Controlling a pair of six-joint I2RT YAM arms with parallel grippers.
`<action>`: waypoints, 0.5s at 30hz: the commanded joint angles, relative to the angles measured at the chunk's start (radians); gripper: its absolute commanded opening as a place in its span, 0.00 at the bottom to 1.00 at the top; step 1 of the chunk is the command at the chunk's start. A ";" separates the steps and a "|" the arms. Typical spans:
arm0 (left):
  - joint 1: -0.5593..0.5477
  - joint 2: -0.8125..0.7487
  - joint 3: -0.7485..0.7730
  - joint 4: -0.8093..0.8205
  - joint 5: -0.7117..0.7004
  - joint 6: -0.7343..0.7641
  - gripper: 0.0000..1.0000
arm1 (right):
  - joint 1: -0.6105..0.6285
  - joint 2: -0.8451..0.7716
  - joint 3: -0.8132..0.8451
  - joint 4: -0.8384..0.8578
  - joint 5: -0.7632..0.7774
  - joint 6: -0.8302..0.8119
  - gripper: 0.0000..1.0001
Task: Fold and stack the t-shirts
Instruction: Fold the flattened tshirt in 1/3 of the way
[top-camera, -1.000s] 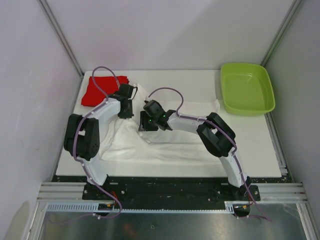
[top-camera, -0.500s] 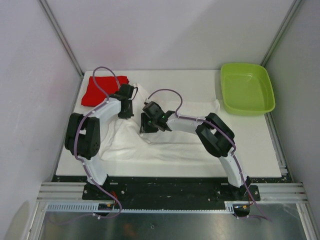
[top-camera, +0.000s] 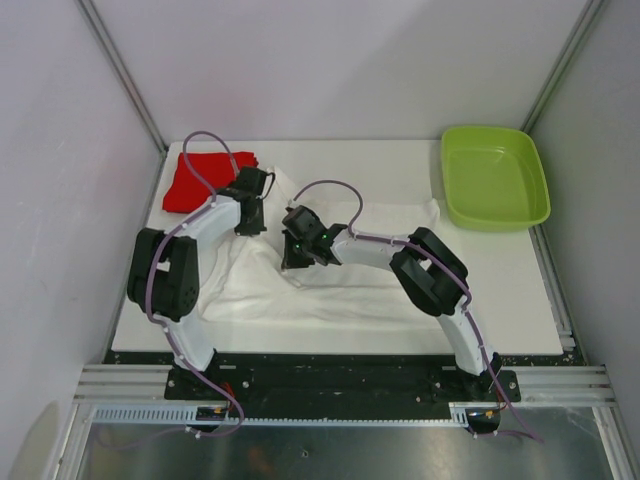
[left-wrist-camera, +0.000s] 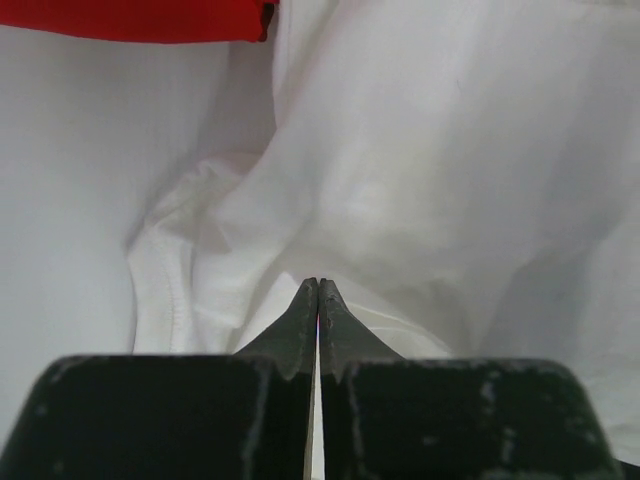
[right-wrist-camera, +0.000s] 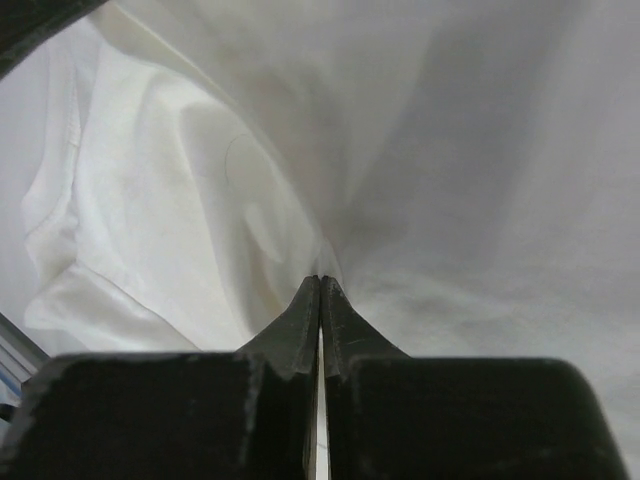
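Note:
The white t-shirt (top-camera: 340, 285) lies spread and rumpled across the middle of the table. The red t-shirt (top-camera: 190, 182) sits folded at the back left; its edge shows at the top of the left wrist view (left-wrist-camera: 140, 18). My left gripper (top-camera: 252, 222) is down on the white shirt's upper left part. In the left wrist view its jaws (left-wrist-camera: 318, 284) are shut, with a fold of the white t-shirt (left-wrist-camera: 420, 170) at the tips. My right gripper (top-camera: 296, 256) is shut a little right and nearer; creases of the white t-shirt (right-wrist-camera: 420, 150) run into its tips (right-wrist-camera: 320, 280).
A lime-green tray (top-camera: 495, 205) stands at the back right corner of the white table (top-camera: 520, 300). Metal frame posts rise at both back corners, and plain walls close in the sides.
Both grippers have closed onto the white cloth, the right one last. The right gripper has shifted slightly nearer. The shirts have barely moved.

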 joint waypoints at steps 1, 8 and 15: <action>0.002 -0.065 0.023 0.021 -0.026 -0.009 0.00 | 0.008 -0.049 0.043 -0.034 0.053 -0.021 0.00; 0.009 -0.083 0.020 0.020 -0.030 -0.029 0.00 | 0.026 -0.050 0.150 -0.171 0.201 -0.090 0.00; 0.020 -0.133 0.007 0.020 -0.046 -0.047 0.00 | 0.048 -0.020 0.259 -0.271 0.319 -0.149 0.00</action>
